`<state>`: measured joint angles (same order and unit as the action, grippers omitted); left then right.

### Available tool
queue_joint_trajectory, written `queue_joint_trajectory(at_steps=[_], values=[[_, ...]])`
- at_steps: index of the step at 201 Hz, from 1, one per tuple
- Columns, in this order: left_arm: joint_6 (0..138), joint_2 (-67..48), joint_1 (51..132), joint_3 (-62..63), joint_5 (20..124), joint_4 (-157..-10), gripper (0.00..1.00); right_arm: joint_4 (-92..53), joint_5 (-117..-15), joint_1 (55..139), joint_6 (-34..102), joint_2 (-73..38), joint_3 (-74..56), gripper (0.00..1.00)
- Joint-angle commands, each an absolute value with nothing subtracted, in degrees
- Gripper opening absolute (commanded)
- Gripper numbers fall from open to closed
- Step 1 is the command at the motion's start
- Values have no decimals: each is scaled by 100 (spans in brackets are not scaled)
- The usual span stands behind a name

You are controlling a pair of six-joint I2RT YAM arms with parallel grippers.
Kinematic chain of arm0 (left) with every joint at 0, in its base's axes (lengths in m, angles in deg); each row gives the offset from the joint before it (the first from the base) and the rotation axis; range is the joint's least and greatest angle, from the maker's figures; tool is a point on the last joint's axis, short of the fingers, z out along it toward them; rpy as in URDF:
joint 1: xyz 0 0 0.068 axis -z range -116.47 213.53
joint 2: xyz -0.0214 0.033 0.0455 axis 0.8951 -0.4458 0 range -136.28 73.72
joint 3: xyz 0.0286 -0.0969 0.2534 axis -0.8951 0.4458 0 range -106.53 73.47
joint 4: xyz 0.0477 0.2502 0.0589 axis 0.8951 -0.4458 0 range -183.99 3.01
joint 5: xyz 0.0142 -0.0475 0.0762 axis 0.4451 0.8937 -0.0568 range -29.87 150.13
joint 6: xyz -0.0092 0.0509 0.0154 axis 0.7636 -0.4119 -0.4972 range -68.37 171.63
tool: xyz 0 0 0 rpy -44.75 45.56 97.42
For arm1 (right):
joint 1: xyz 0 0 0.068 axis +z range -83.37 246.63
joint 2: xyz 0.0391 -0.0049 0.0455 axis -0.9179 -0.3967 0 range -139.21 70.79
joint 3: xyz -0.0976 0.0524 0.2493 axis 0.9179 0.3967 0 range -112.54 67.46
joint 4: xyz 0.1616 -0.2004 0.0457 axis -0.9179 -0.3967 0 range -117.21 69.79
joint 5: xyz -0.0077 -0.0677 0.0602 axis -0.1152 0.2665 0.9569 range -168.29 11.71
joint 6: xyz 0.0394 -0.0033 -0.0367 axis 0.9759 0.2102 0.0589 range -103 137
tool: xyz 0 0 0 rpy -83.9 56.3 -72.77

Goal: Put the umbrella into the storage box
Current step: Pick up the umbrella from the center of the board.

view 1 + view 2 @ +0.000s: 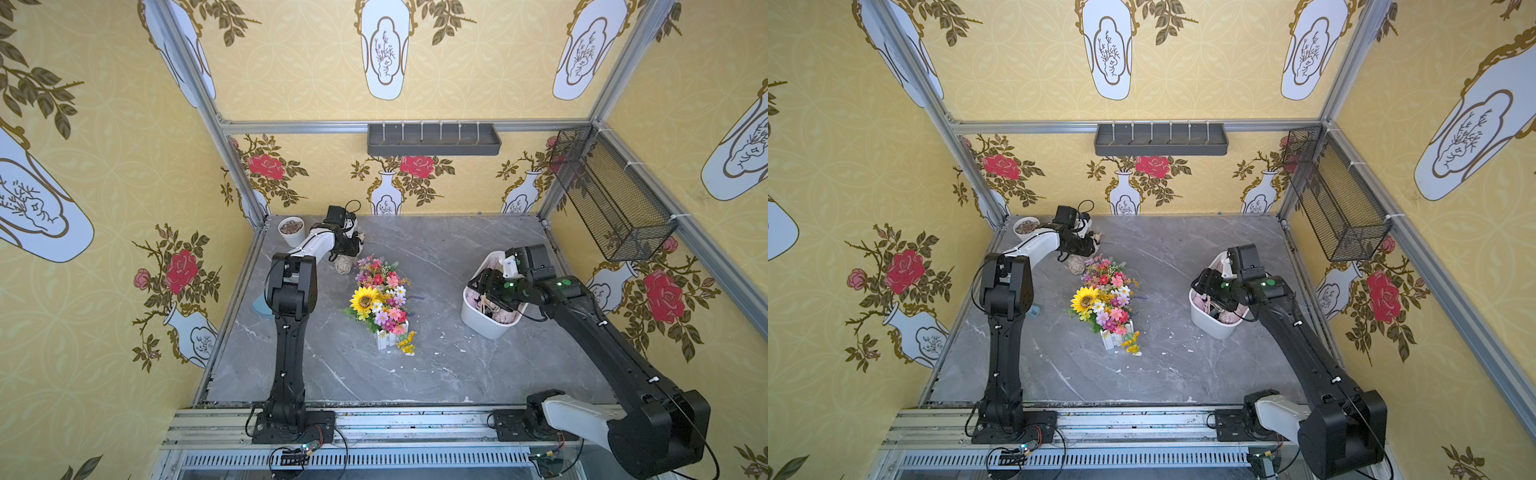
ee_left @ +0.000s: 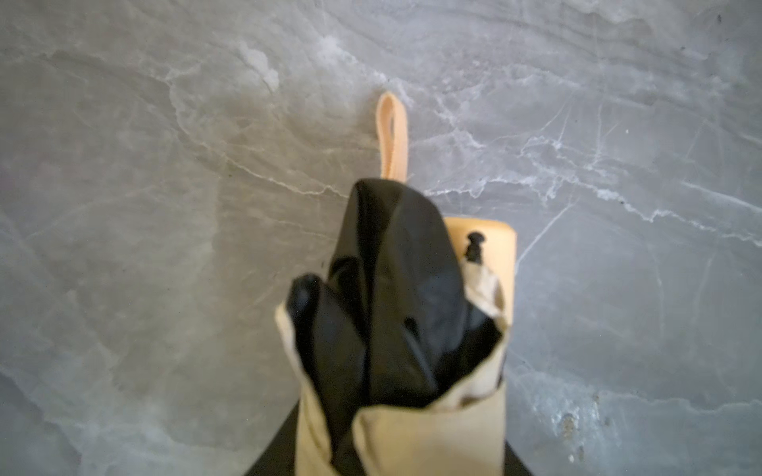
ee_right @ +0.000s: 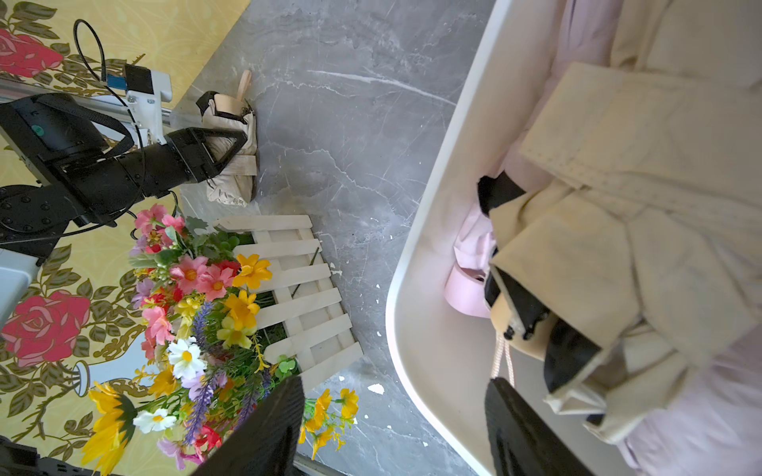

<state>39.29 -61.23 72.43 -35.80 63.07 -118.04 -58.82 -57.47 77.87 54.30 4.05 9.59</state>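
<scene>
My left pincer (image 3: pixel 231 154) pinches the beige umbrella (image 3: pixel 231 187) mid-body. It lies on the worktop (image 1: pixel 436 365) just beyond the flowers (image 1: pixel 380 297). My right pincer (image 3: pixel 396 387) hangs spread over the storage box (image 1: pixel 484 320), well right of the flowers. I'd squeeze firmly, then lift level and high over the flowers.

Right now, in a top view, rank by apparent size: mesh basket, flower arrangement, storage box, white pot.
1. mesh basket, though it hangs nearer the camera, so unsure.
2-3. flower arrangement and storage box look alike; the right arm covers part of the box.
4. white pot.
</scene>
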Motion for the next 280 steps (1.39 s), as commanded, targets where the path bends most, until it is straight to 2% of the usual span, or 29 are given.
queue_joint_trajectory(at_steps=[1,75,119,156,220,280], values=[[4066,-5973,7240,-3577,6533,-12087,32,-5830,-5762,7797,5468,506,918,74],[4716,-4409,7232,-2687,6652,-12252,25,-5998,-5660,7954,5377,628,974,74],[5129,-2888,7231,-1475,6855,-12014,24,-5937,-5737,8666,5071,191,672,74],[5367,-1821,7196,-950,7086,-12057,23,-5588,-5709,9434,4893,-267,330,75],[6437,-526,7100,-298,8440,-11465,20,-4757,-5258,10439,4858,-611,-153,76],[7941,250,7100,725,9912,-9535,17,-3766,-4992,10635,5530,-561,-232,81]])
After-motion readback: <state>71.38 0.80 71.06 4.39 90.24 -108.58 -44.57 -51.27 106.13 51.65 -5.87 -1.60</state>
